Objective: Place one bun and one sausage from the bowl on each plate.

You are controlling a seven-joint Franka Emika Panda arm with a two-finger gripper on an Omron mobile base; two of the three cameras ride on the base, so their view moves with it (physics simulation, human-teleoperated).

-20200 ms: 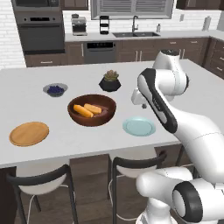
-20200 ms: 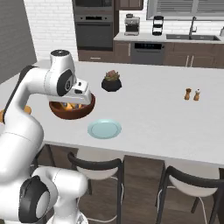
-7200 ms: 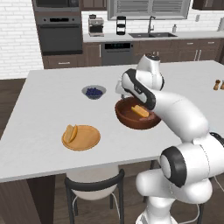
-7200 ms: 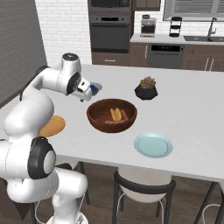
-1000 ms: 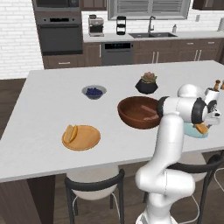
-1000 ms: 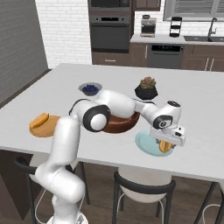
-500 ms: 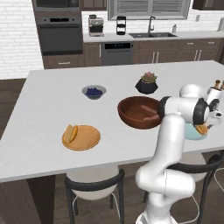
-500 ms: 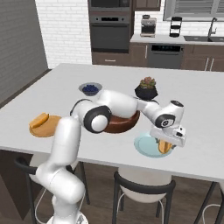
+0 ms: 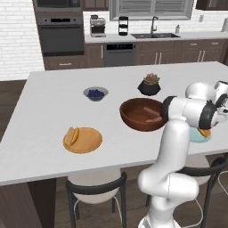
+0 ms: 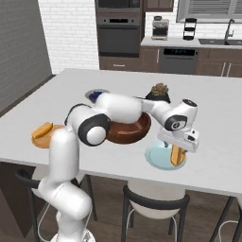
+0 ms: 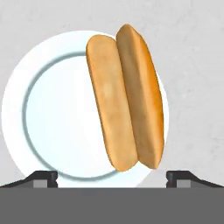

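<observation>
Left base view first: the wooden bowl (image 9: pixel 143 114) sits mid-surface, and that's our landmark. Left of the bowl and nearer the camera lies the tan-orange plate (image 9: pixel 83 140), carrying a bun (image 9: pixel 71 135) at its left side; whether a sausage lies with it is too small to tell. Inside the bowl a thin reddish piece, likely a sausage (image 9: pixel 153 120), rests near the right wall. Right of the bowl, a sliver of the teal plate (image 9: pixel 196 136) peeks out behind the forearm, with an orange bit of a second bun (image 9: pixel 205 132) on it.

Over to the right base view: the gripper (image 10: pixel 177 143) hangs just above the teal plate, right of the bowl and toward the camera. The second bun stands between the fingers (image 10: pixel 167 142) and looks tilted up on the plate rather than lying flat.

Hand view now: straight down onto the teal plate, the second bun lying across its right half, one end over the rim. The fingers are spread wide to either side, well clear of the bread, so it's released, nothing grasped.

Where does that leave us? By my reading, both buns are delivered, one per plate. The teal plate has no sausage yet, and at least one appears left in the bowl, so sausage runs remain.
</observation>
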